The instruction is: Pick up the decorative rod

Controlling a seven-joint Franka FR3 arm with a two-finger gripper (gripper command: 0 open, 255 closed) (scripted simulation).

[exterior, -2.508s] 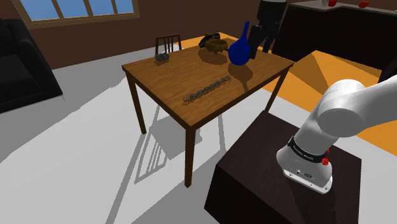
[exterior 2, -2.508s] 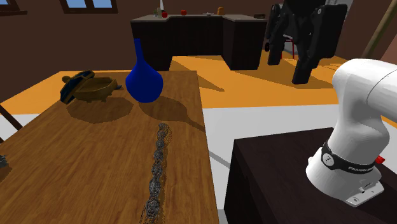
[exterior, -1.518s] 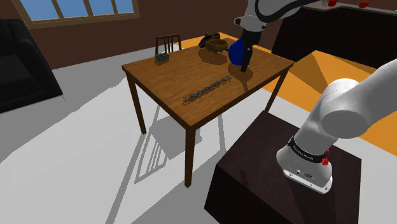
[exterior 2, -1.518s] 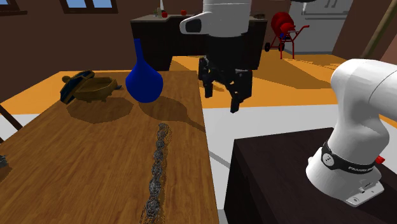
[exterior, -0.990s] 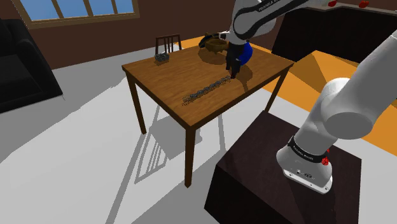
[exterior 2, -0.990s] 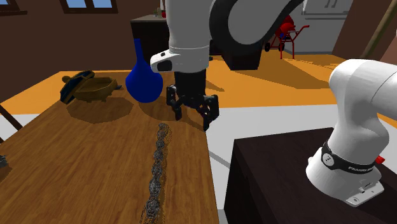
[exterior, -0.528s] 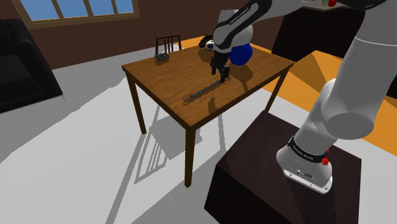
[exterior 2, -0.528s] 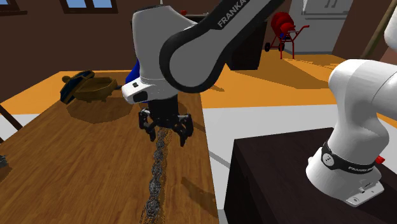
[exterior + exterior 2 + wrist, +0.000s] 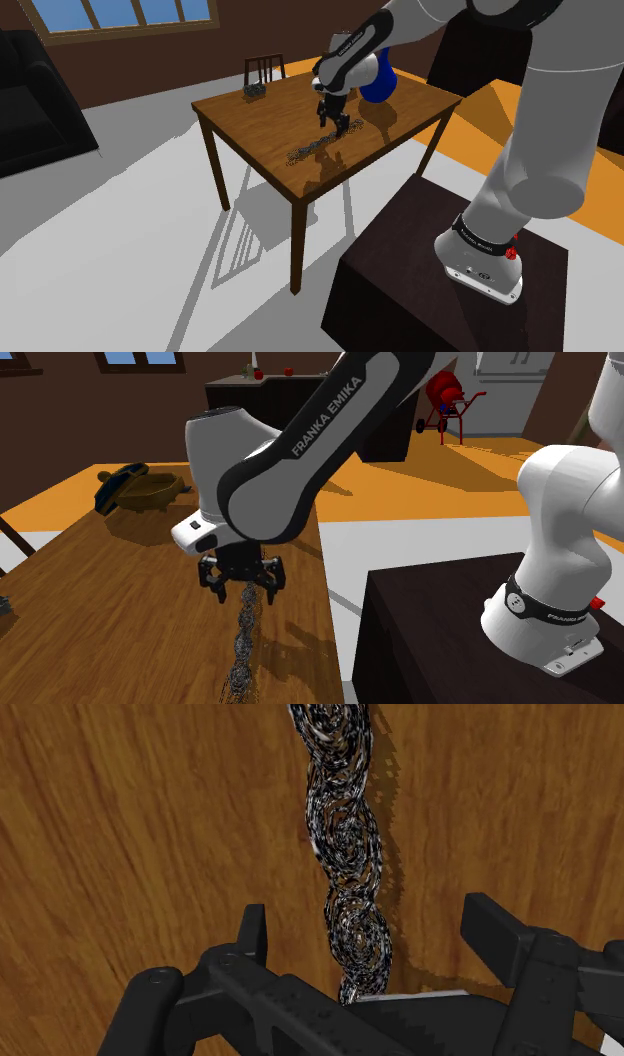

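The decorative rod (image 9: 308, 151) is a long, dark, twisted metallic piece lying flat on the brown wooden table (image 9: 250, 115). In the second exterior view the rod (image 9: 240, 642) runs toward the table's near edge. My black gripper (image 9: 333, 125) hangs low over the rod's far part, pointing down. Seen from the second exterior view, the gripper (image 9: 243, 590) is open with one finger on each side of the rod. In the wrist view the rod (image 9: 345, 834) passes between the spread fingers of the gripper (image 9: 367, 916), and they do not touch it.
A blue vase (image 9: 380, 82) stands just behind the arm, with a brown bowl (image 9: 145, 492) beside it. A small dark object (image 9: 254, 90) sits at the table's far corner in front of a chair (image 9: 266, 66). The table edge (image 9: 333, 642) is close to the rod.
The arm swung from up off the table's side down toward the shoulder view's left, and the open gripper dropped over the rod. The rod has not moved.
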